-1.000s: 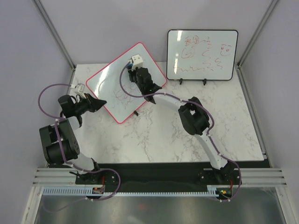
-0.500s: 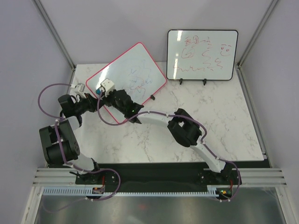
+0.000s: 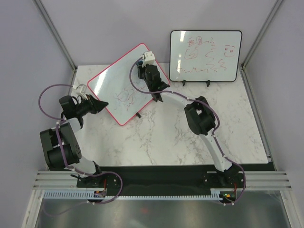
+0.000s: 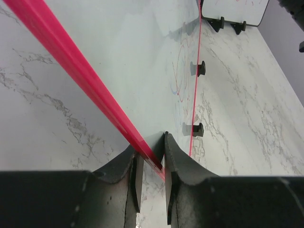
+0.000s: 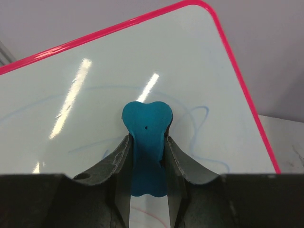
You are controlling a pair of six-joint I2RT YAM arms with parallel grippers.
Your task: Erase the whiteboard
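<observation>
The pink-framed whiteboard stands tilted at the table's back left, with faint blue and red scribbles on its lower middle. My left gripper is shut on its near-left frame edge. My right gripper is shut on a blue eraser and presses it against the board's upper right part, near the top corner. Faint blue lines show around the eraser on the board surface.
A black-framed whiteboard with red writing stands on black feet at the back right. Grey walls close in the back and both sides. The right arm stretches across the table's middle.
My right gripper swept with the eraser from the board's top down to its lower left, then back up to the upper right. The left gripper has held still.
</observation>
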